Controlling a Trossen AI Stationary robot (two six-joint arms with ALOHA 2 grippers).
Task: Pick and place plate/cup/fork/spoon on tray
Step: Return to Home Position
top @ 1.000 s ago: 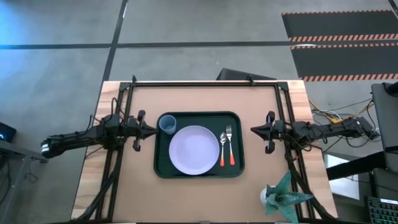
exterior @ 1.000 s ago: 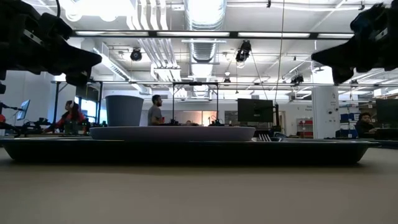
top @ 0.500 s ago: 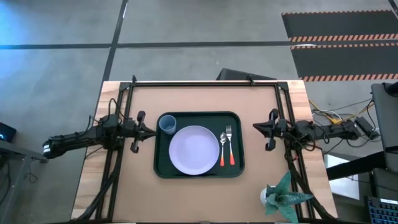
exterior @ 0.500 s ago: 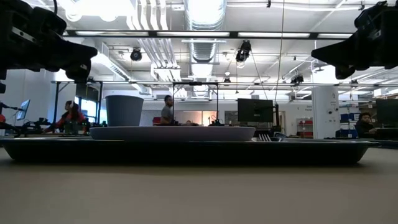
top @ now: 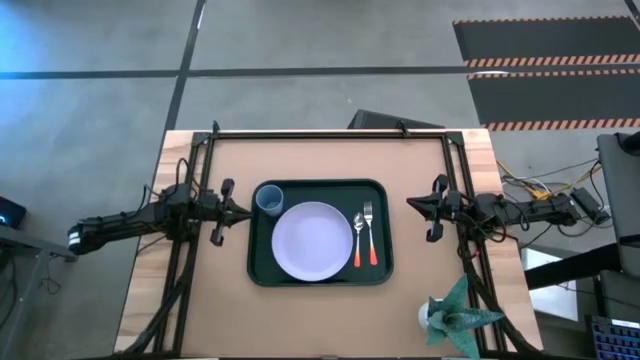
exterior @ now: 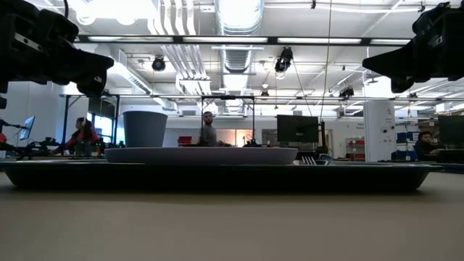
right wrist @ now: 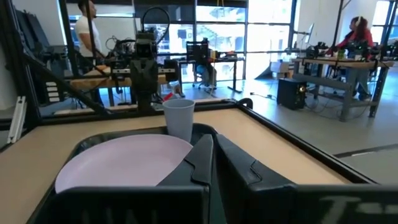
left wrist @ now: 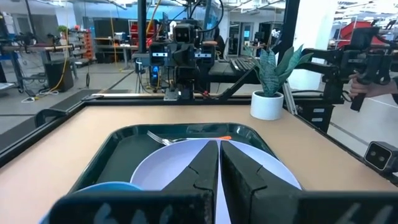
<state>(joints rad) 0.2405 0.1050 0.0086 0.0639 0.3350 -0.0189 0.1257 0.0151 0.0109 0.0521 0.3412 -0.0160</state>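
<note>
High view: noting left gripper (top: 244, 208) and right gripper (top: 409, 205) barely moved versus one second ago, still close to tray ends. Seeing plate (top: 312, 242) mid-tray, cup (top: 268, 200) at corner near left gripper, spoon (top: 358, 240) and fork (top: 370, 236) side by side toward right gripper.
Low view: both grippers up clear of table (exterior: 232, 225), carrying nothing.
Left wrist view: fingers (left wrist: 202, 177) pressed together, empty.
Right wrist view: same.
Reads as loading done; only retreat home left.
</note>
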